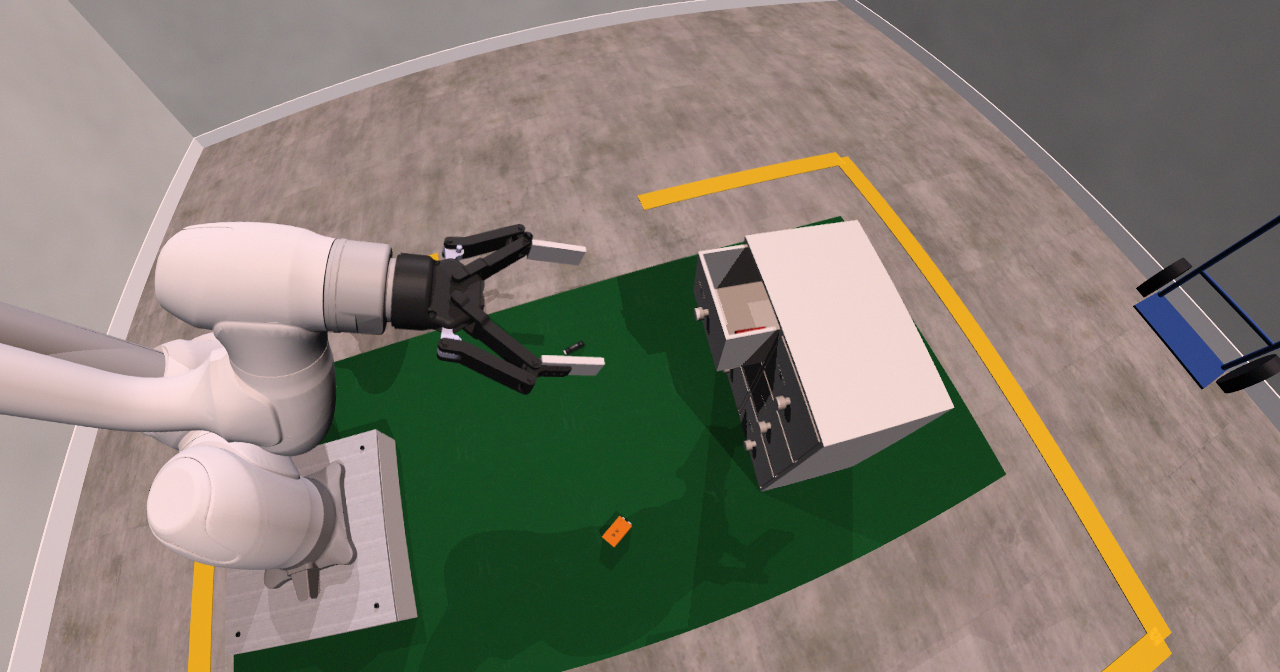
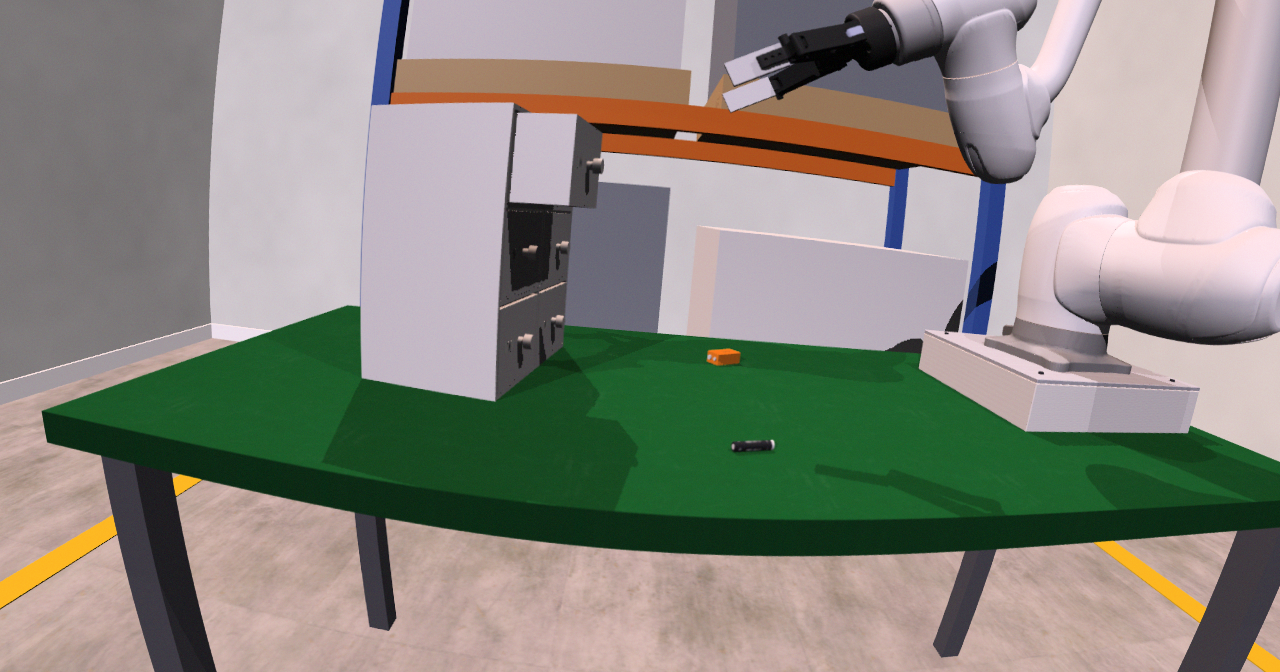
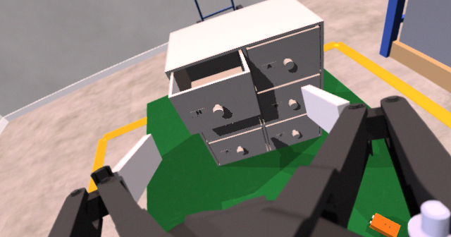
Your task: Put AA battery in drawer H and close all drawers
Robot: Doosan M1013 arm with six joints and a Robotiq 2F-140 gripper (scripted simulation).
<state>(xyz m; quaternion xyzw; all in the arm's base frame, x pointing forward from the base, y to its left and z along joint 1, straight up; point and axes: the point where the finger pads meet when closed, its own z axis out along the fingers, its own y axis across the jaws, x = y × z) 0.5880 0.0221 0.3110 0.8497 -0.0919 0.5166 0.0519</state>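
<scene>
AA battery [image 2: 752, 445] lies on its side on the green table [image 2: 501, 480], well apart from the small chest [image 2: 434, 238] and from the orange block [image 2: 723, 356] farther back. High above the table, the gripper [image 2: 747, 82] points toward the chest with its fingers [image 1: 556, 252] spread wide and nothing between them. From the top view the battery [image 1: 572, 346] sits just beside the lower finger tip, though far below it. The chest stands upright with six drawers in two columns. Its top drawer marked H [image 3: 215, 104] is pulled partly out, showing a pale bottom, while the other five look pushed in. The arm's grey base [image 2: 1154, 404] sits bolted at the table's edge.
</scene>
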